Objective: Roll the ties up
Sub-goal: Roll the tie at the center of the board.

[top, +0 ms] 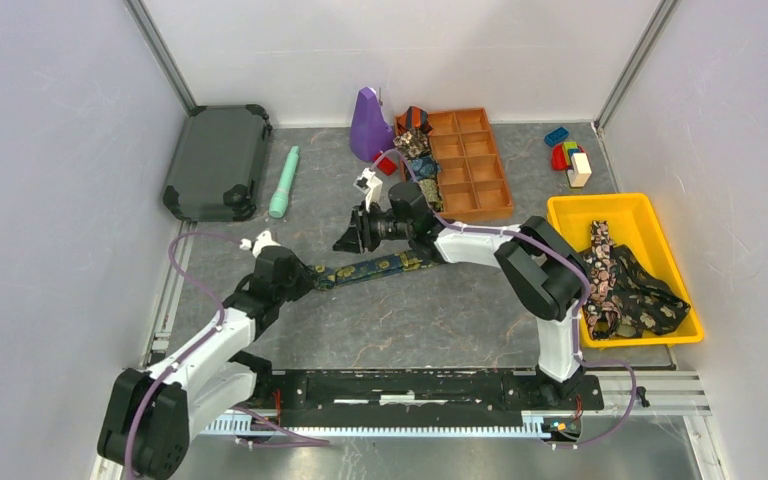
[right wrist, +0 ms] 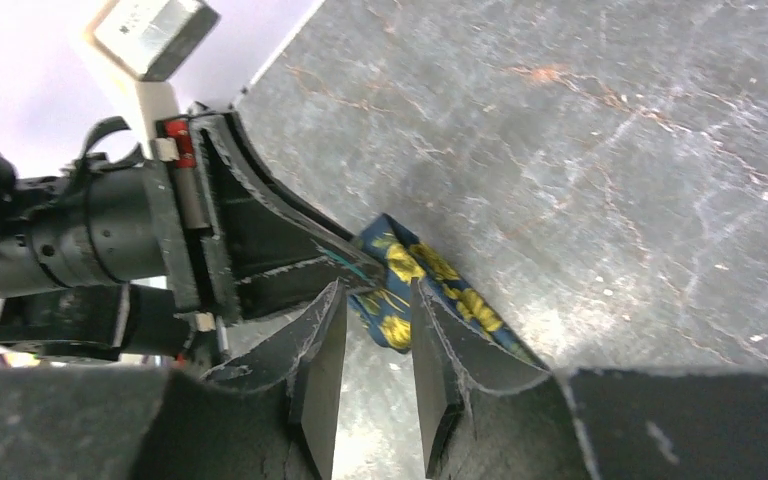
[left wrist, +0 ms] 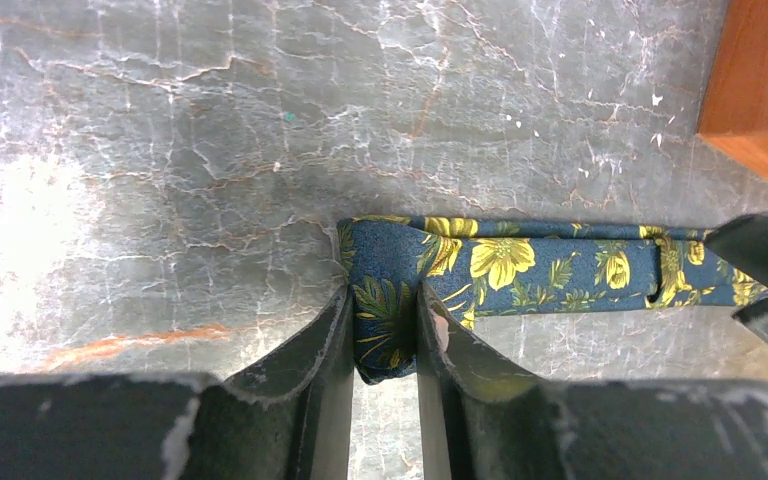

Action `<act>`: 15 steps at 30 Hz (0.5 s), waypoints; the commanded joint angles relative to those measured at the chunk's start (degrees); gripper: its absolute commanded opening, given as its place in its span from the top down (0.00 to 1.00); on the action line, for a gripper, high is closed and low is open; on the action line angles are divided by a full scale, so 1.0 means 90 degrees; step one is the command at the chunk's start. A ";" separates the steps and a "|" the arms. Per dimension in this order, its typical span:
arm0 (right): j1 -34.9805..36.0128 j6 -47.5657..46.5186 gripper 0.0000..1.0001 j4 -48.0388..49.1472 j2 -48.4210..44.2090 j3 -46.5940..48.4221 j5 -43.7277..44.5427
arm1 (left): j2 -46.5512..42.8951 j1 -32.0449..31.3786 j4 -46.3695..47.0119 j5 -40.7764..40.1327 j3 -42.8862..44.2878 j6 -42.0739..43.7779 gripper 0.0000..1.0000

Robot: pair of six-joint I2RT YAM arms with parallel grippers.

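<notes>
The navy floral tie [left wrist: 520, 265] was laid flat across the middle of the marbled table [top: 410, 330], between the two arms. Its folded end was pinched between the narrowed jaws of the left gripper [left wrist: 385, 315]. The right gripper [right wrist: 377, 305] was set near that grip, its jaws partly apart and held above the strip, with no pinch visible. More loose ties [top: 630, 290] were heaped in the yellow bin [top: 620, 205], and rolled ones [top: 415, 140] were stowed in the orange compartment tray [top: 480, 170]. The fabric was judged light, soft and limp, and probably a little slippery. It would best be held at the folded end, across its full width, under light tension so that the roll is not slackened.
</notes>
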 commanded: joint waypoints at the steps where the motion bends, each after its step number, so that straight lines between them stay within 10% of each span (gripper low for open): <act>1: 0.0116 0.0314 0.66 0.0760 -0.0224 -0.0355 -0.0194 | 0.0180 -0.0454 -0.0832 -0.1062 0.0591 0.0354 0.78; 15: 0.0404 0.0172 0.82 0.0382 0.0477 -0.0215 0.0030 | 0.1181 -0.1894 -0.2183 -0.3121 0.1835 0.0325 0.81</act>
